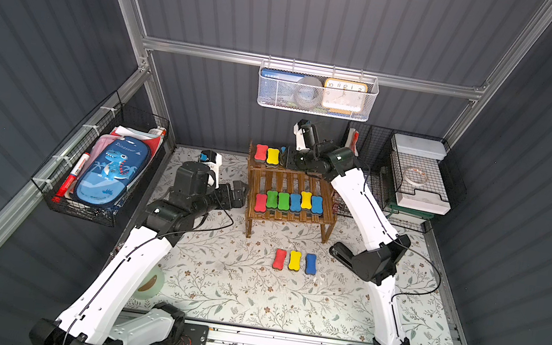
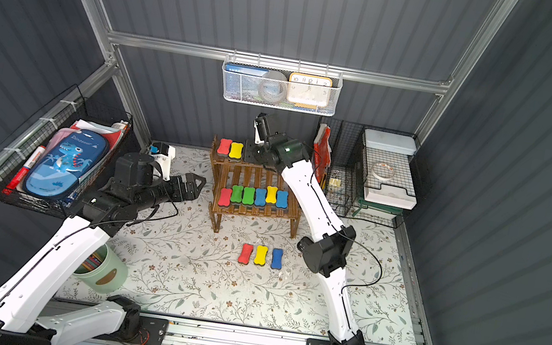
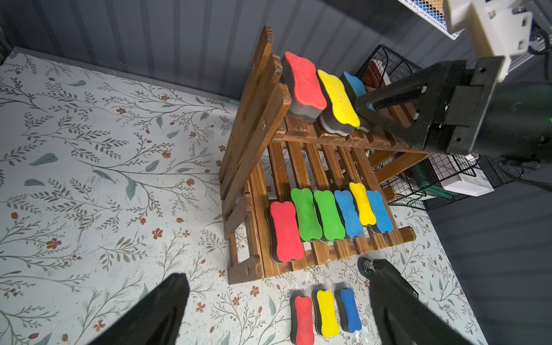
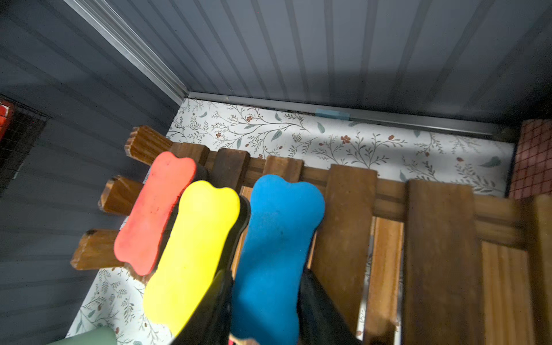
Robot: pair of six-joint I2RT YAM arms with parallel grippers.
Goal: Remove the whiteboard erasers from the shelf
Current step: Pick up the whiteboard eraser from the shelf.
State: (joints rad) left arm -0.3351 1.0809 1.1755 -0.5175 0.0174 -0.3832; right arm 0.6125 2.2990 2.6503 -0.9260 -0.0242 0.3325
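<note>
Counting whiteboard erasers first: twelve in sight, three off, nine still on. The cleared trio (image 1: pixel 294 260), red, yellow and blue, lay side by side on the flowered table (image 1: pixel 213 276), lower centre of both top views, just below the shelf (image 1: pixel 288 182) and apart from its legs. On the shelf's lower tier sat the lower row (image 1: pixel 284 201) of six: red, green, green, blue, yellow, blue, packed edge to edge, the yellow one sitting a little higher in frame than its neighbours. Upper tier held three at its left end: upper red eraser (image 1: pixel 261 152), upper yellow eraser (image 1: pixel 272 156), and the upper blue eraser (image 4: pixel 283 215). The right gripper (image 4: pixel 265 277) was down on that blue one. In the right wrist view a black finger stood on each flank, one wedged between blue and yellow, with the eraser resting on the slats. Whether the jaws had full bite on it or only bracketed it, could not tell. The left gripper (image 1: pixel 242 195) hung spread wide and empty, left of centre frame, level with the lower tier and just beside the shelf's left end, touching nothing. Judged a quarter done: fourth pick in hand, rest of the upper tier likely next, the lower six after.
</note>
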